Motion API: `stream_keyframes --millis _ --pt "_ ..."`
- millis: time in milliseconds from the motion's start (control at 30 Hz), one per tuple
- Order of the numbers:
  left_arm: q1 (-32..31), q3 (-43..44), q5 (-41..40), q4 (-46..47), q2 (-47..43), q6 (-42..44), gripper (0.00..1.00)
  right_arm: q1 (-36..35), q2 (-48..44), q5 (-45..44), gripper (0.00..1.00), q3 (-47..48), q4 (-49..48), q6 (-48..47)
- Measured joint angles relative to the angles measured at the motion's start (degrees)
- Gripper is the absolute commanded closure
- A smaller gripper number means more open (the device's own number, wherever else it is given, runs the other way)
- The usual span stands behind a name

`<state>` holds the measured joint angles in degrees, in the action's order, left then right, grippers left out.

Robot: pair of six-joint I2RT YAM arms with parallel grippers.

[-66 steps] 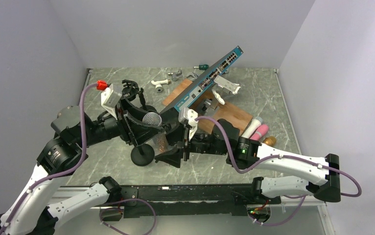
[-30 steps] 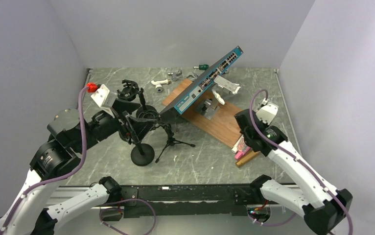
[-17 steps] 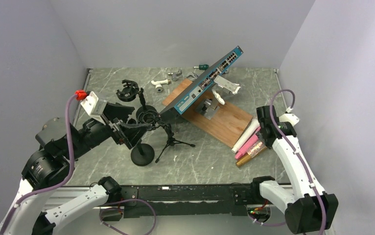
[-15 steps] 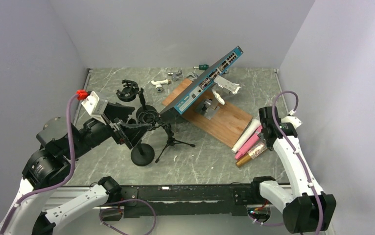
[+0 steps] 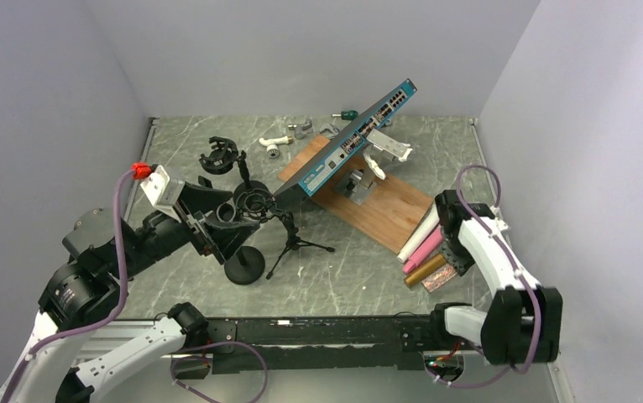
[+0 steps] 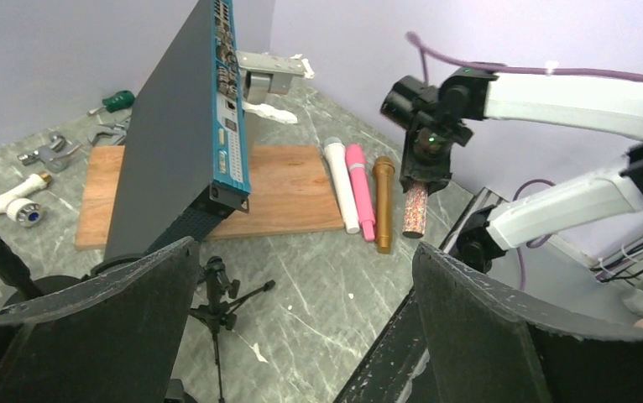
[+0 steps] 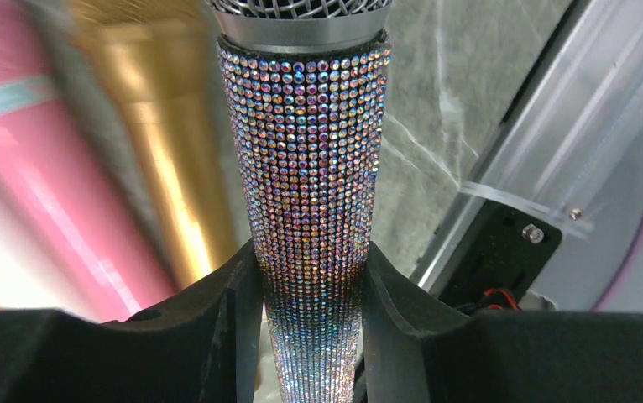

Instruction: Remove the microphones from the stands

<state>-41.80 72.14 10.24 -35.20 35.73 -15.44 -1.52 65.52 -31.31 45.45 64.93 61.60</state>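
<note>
1. Where the grey worktop (image 5: pixel 352 281) runs out ahead of both arm bases, you have clutter along the back and right, with the stand at left.
2. Your left arm reaches over the left half. The left pincer (image 6: pixel 303 252) is spread wide with nothing between its jaws, hanging just beside the top of the stand.
3. Your right arm is folded back along the right edge, wrist pointing down. The right pincer (image 7: pixel 308 252) is closed narrowly on the microphone (image 6: pixel 415 210), fingers on the lower body.
4. A blue-faced switch (image 5: pixel 352 143) leans steeply at back centre, its low end near the stand.
5. A wooden board (image 5: pixel 389 210) lies flat under and to the right of the switch.
6. The stand (image 5: pixel 244 267) sits upright on its round black base, left of centre.
7. That rhinestone microphone is well apart from the stand, at the near right of the worktop. It slants down with its tail end lowest, and you cannot tell whether it touches the surface.
8. Three more lie side by side off the board's right edge: a white mic (image 6: pixel 340 189), a pink mic (image 6: pixel 360 197) and a gold mic (image 6: pixel 383 201). The held one is just beside the gold.
9. A small black tripod (image 5: pixel 295 243) stands just right of the stand.
</note>
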Motion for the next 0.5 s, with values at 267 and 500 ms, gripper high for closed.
stream_keyframes --millis 267,500 --pt "0.0 -3.3 1.8 1.4 -2.8 -2.8 0.01 0.8 8.3 2.0 1.00 -5.7 -2.1 2.8" --pt "0.0 -3.3 2.1 1.1 -3.2 -2.9 0.01 0.9 8.7 2.4 0.77 -6.8 -5.4 3.1"
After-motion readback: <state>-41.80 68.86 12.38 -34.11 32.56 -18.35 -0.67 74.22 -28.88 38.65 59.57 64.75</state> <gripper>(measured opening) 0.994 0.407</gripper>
